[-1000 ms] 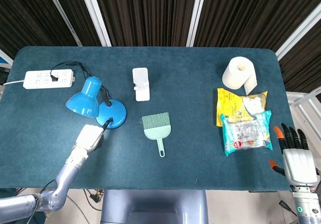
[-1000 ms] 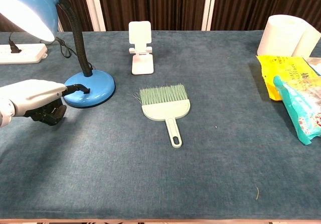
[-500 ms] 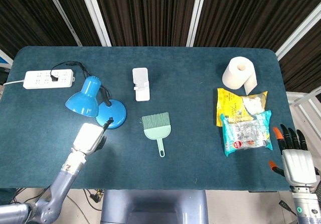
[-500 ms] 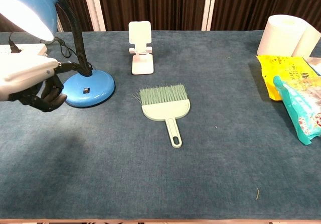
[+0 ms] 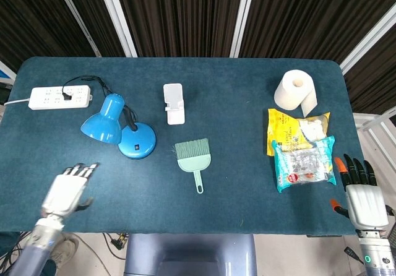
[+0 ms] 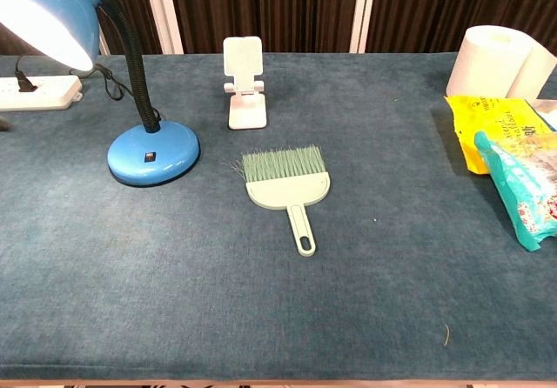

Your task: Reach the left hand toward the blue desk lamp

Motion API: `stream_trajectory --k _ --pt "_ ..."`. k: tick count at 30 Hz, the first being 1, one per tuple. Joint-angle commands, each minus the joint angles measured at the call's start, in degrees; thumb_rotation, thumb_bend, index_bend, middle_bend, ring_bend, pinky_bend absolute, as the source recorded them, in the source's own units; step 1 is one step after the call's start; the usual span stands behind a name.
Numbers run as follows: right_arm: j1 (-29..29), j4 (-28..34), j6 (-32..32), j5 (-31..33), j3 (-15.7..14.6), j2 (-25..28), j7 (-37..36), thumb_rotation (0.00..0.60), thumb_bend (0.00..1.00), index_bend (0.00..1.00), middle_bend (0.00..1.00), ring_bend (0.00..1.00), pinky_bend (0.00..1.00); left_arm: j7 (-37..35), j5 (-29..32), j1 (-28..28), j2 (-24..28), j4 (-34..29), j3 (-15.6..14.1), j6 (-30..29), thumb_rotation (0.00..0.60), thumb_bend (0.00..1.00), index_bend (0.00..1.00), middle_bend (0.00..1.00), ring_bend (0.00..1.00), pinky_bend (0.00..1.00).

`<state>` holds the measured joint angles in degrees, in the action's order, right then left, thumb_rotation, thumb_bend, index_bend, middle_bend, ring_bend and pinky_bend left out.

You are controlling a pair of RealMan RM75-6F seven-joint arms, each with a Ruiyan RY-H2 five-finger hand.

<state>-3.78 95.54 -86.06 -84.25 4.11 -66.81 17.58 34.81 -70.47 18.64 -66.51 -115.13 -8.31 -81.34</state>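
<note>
The blue desk lamp (image 5: 117, 127) stands on the left half of the table, its shade (image 6: 54, 10) lit and its round base (image 6: 153, 152) bearing a small switch. My left hand (image 5: 67, 189) hovers near the front left edge, well short of the lamp, with its fingers spread and nothing in it. Only a dark fingertip of it shows in the chest view. My right hand (image 5: 361, 195) rests beyond the table's front right corner, fingers apart and holding nothing.
A white power strip (image 5: 60, 96) lies behind the lamp with the lamp's cord plugged in. A white phone stand (image 5: 174, 104), a green hand brush (image 5: 193, 156), a paper roll (image 5: 296, 91) and snack bags (image 5: 301, 146) sit on the blue table (image 5: 235, 183).
My left hand has pulled back from the lamp's base toward the front left edge, opened its fingers, and almost left the chest view. The right hand has barely moved.
</note>
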Motion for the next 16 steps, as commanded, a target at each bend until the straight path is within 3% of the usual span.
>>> stream_trajectory --k 1,6,16 --pt "-0.01 0.02 0.02 -0.1 -0.08 -0.06 0.04 0.6 0.25 0.03 0.01 0.05 0.0 -4.17 -3.04 -4.29 2.61 0.53 -1.72 -4.36 0.6 0.19 0.1 0.12 0.01 0.12" --pt "-0.16 -0.05 0.35 -0.5 -0.36 -0.17 0.1 0.6 0.25 0.03 0.01 0.05 0.0 -11.83 -3.84 -6.76 3.86 4.02 -0.3 -6.23 0.6 0.14 0.06 0.02 0.0 0.05" --pt "-0.49 -0.42 0.86 -3.36 -1.68 1.39 -2.12 0.6 0.25 0.03 0.01 0.05 0.0 -21.69 -4.47 -8.61 4.17 8.99 4.61 -7.73 0.6 0.13 0.04 0.0 0.0 0.01"
